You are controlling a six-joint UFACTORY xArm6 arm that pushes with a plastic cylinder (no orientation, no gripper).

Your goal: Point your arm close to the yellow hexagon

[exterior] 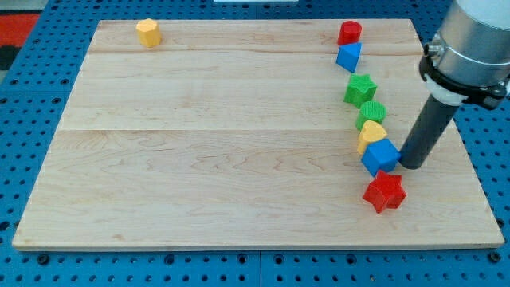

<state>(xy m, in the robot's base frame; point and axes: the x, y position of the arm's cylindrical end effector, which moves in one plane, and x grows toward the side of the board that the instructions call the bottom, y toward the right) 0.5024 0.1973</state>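
Observation:
The yellow hexagon (148, 32) sits near the top left corner of the wooden board (223, 159). My tip (412, 164) rests on the board at the view's right, far from the hexagon. It is just right of a blue cube (380, 156) and above right of a red star (385, 191).
A line of blocks runs down the board's right side: a red cylinder (349, 33), a blue block (348, 57), a green star (360, 88), a green cylinder (371, 113), a yellow block (370, 135), then the blue cube and red star. Blue pegboard (32, 88) surrounds the board.

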